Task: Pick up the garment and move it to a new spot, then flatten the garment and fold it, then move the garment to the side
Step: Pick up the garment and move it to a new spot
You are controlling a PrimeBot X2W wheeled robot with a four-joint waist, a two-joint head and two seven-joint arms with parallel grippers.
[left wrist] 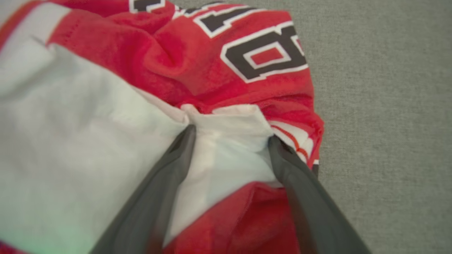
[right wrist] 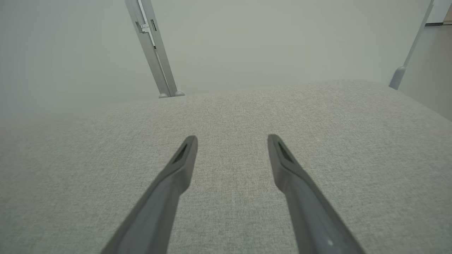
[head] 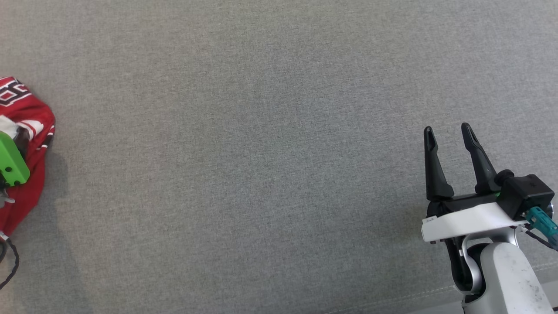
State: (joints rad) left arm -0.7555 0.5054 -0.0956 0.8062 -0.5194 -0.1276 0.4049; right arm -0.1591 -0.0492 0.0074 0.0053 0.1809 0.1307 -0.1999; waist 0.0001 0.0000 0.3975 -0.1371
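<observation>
The garment (head: 32, 115) is a crumpled red jersey with white panels and black-and-white numbers, lying at the far left edge of the grey fabric surface (head: 261, 152). Close up, the garment (left wrist: 219, 70) sits under my left gripper (left wrist: 231, 135), which is open. Both of its fingertips press into the cloth, with a fold of white fabric between them. In the head view, the left wrist's green housing (head: 12, 161) sits over the jersey. My right gripper (head: 449, 131) is open at the lower right, far from the garment. Between its fingers there is nothing but bare grey surface (right wrist: 231, 139).
A black cable (head: 11, 261) hangs at the lower left edge of the head view. A seam or edge of the grey surface (head: 414, 296) runs along the lower right. Beyond the surface's far edge stand two slanted metal poles (right wrist: 152, 49) (right wrist: 409, 49) against a pale wall.
</observation>
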